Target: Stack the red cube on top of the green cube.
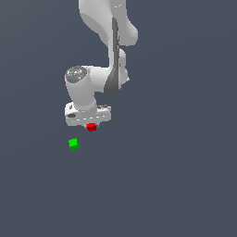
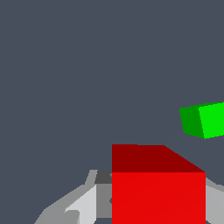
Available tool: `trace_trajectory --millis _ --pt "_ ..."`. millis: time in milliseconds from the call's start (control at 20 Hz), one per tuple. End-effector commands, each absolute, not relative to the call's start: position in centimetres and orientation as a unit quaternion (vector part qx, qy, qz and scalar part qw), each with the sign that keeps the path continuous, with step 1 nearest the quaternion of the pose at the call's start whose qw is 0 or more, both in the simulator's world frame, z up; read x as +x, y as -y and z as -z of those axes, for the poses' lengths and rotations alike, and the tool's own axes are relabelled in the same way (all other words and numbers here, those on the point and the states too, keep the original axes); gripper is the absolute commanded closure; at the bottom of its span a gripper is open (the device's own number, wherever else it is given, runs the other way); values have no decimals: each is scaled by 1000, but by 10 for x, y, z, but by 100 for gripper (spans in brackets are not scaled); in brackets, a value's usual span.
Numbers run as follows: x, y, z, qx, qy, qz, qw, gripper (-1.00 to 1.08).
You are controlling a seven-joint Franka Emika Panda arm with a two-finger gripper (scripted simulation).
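The fingers (image 2: 83, 205) pinch the red cube (image 2: 158, 192), one on each side. In the exterior view the red cube (image 1: 91, 127) sits under the hand, near the green cube (image 1: 73, 144), apart.

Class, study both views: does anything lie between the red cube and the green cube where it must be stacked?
Nothing visible does. The red cube sits between the gripper's fingers, and only bare grey floor separates it from the green cube, which stands alone with its top uncovered.
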State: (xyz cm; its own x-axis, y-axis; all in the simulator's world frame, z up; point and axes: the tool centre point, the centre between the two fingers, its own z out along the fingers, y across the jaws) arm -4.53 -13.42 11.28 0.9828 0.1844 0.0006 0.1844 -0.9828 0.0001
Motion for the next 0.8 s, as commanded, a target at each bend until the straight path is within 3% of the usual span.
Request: trace_trajectory --millis 0,750 --pt "-41 143 -109 996 -92 0 0 108" --pt "0 220 -70 996 -92 0 0 108"
